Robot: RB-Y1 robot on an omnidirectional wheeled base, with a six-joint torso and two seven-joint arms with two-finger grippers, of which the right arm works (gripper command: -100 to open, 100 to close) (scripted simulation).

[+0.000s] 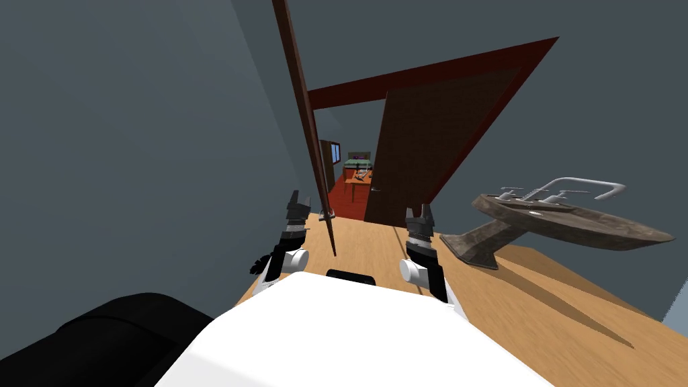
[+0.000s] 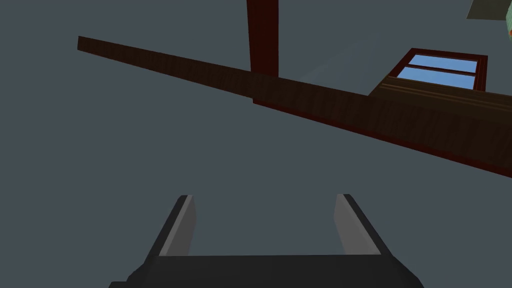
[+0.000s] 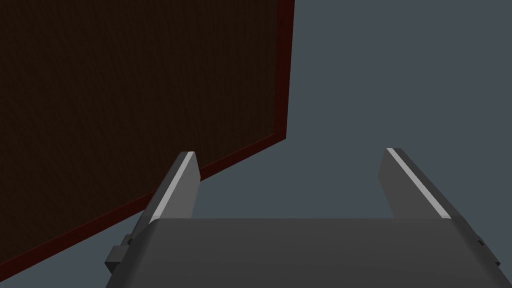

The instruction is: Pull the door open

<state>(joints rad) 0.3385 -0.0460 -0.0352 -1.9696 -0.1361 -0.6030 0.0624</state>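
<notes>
**A:** Where's the door?

**B:** The door point(image 1: 308, 127) stands out from its red-brown frame point(image 1: 430, 72) twd me. It's edge-on, a thin dark-brown strip btwn the two grippers. A small handle point(image 1: 327, 216) sits low on it, just beside the left gripper point(image 1: 299, 200) but not touching.

**A:** Hands?

**B:** Left one's fingers point(image 2: 184, 225) are spread abt a third of the view w/ nothing btwn them. Grey wall and the door's edge are ahead of it. The right gripper point(image 1: 420, 213) is also spread wide and empty. It points at a dark-brown panel point(image 1: 437, 141) in the right part of the frame, red trim along its edge.

**A:** Floor?

**B:** Light wood floor point(image 1: 537, 295) under me, running up to the frame. Past the opening there's a red floor point(image 1: 346, 201).

**A:** Rest of the rm?

**B:** Grey walls point(image 1: 134, 134) on both sides. On my right is a mottled brown sink point(image 1: 571, 222) on a pedestal, w/ a grey faucet point(image 1: 571, 185) on top. It's near the right gripper but apart from it. Thru the opening I see a small orange-brown table point(image 1: 358, 180) w/ bits on it I can't make out. There's also a window point(image 2: 440, 64) w/ blue panes.
</notes>
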